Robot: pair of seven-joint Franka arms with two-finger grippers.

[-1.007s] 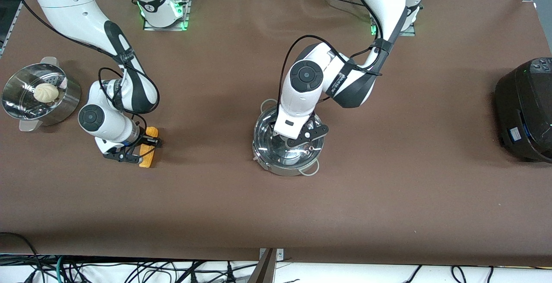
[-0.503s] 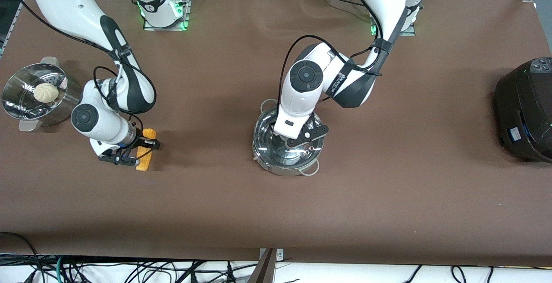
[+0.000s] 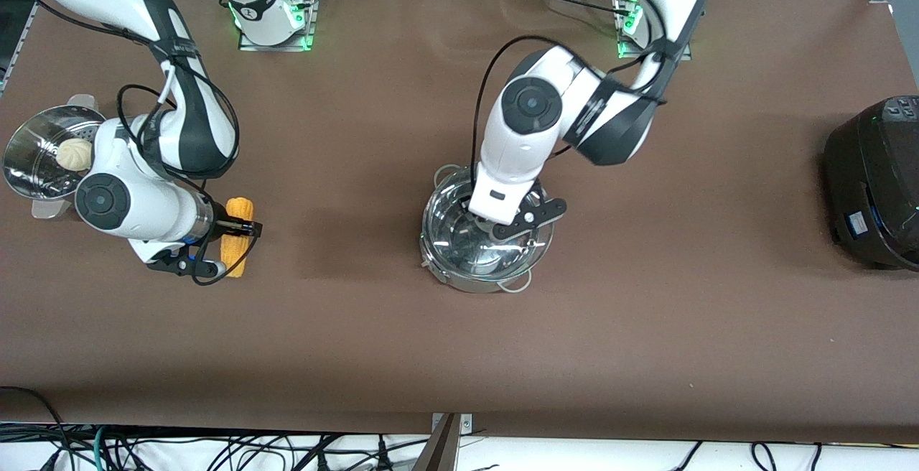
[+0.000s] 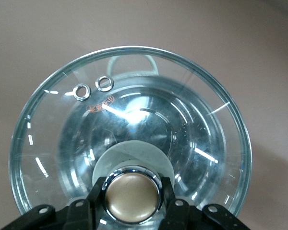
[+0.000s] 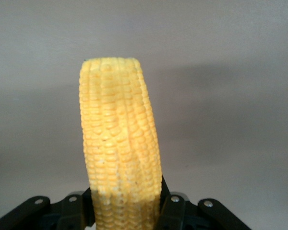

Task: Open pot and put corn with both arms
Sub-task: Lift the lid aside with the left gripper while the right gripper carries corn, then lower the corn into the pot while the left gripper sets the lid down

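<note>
Left hand (image 3: 518, 225) pinches the lid (image 4: 129, 148) by its knob (image 4: 132, 196), raised just over the pot (image 3: 477, 270) mid-surface; right hand (image 3: 219, 247) pinches the corn (image 3: 235, 237) above the surface (image 3: 459, 356), beside the steamer pot (image 3: 32, 162).

High front camera facing the robots, wrist cameras close (lid (image 4: 129, 143), corn (image 5: 120, 143)).

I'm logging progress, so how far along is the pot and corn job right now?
Done: both grasps. The left end effector is shut on the lid's knob, and the right end effector is shut on the corn.
In hand: the lid looks tilted up off the pot, and the corn appears clear of the table.
Left: move the lid aside and put the corn into the pot.
</note>
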